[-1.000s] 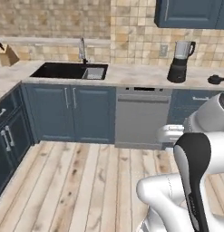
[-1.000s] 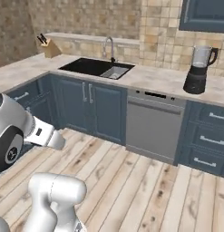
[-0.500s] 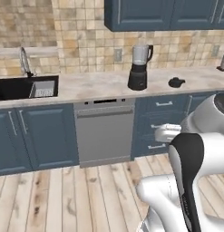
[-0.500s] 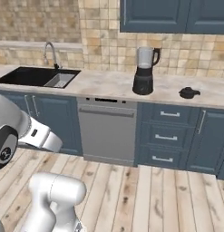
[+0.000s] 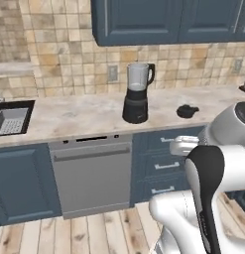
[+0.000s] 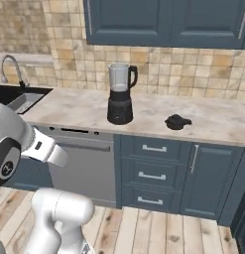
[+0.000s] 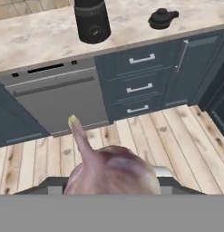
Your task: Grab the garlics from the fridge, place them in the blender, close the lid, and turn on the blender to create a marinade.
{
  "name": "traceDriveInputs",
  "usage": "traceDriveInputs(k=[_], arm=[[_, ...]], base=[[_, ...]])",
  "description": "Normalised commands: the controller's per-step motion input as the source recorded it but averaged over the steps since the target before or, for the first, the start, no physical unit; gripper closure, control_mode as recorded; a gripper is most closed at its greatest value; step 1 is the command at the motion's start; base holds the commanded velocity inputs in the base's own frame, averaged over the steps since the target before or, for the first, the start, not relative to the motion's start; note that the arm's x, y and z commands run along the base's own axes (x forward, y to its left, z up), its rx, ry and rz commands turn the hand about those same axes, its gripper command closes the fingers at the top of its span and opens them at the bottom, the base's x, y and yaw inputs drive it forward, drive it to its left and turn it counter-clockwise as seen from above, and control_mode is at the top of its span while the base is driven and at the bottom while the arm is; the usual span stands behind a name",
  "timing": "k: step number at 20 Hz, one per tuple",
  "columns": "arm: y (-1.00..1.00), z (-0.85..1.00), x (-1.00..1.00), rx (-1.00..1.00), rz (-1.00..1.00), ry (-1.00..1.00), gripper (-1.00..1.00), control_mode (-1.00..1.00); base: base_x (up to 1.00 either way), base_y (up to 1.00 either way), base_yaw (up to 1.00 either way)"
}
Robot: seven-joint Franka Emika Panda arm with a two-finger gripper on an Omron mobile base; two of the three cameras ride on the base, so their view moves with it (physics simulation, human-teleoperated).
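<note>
- Left base view: I had the blender (image 5: pixel 137 99) standing on the counter (image 5: pixel 69 116), jar open at the top, dishwasher (image 5: pixel 91 173) below and a little to its left. The lid (image 5: pixel 186 111) lay on the counter off to the blender's right, well apart from it. The arm's white bulk took up the lower right corner.
- Right base view: The same blender (image 6: pixel 120 94) sat above the seam between the dishwasher and the bank of drawers (image 6: pixel 153 174), with the lid (image 6: pixel 177 121) near the counter's front edge. The sink (image 6: pixel 17 99) and faucet (image 6: pixel 10 69) were far over on the left.
- Hand view: A garlic (image 7: pixel 111 170), pinkish with a stem poking up, sat right at the bottom where the fingers rise, so I judged the gripper (image 7: pixel 111 185) was closed on it; the bulb hid the finger tips, so I could not tell how wide they stood. The blender's black base with its dial (image 7: pixel 92 25) showed at the top, and the lid (image 7: pixel 162 18) beside it.
- Doing the step well: I reckoned I was carrying the garlic to the jar. I should bring the base square to the blender, lift the hand well above the jar rim, centre over the mouth before letting go, and keep the arm clear of the lid and the upper cabinets (image 5: pixel 168 20).
</note>
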Motion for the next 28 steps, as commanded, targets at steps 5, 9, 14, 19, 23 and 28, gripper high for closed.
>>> traceDriveInputs(k=[5,9,14,19,23,28], arm=[[0.0,0.0,0.0,0.0,0.0,0.0,1.0,1.0],[0.0,0.0,0.0,0.0,0.0,0.0,1.0,1.0],[0.0,0.0,0.0,0.0,0.0,0.0,1.0,1.0],[-0.05,0.27,-0.11,0.0,0.01,-0.02,1.0,-1.0],[-0.03,1.0,0.02,0.0,0.07,-0.19,1.0,-1.0],[0.01,0.92,0.69,0.0,0.01,-0.03,1.0,-1.0]], base=[[1.0,-0.4,0.0],[1.0,0.0,0.0],[0.79,0.0,0.01],[0.36,0.0,0.01],[0.0,0.0,0.0],[0.0,0.0,0.0]])
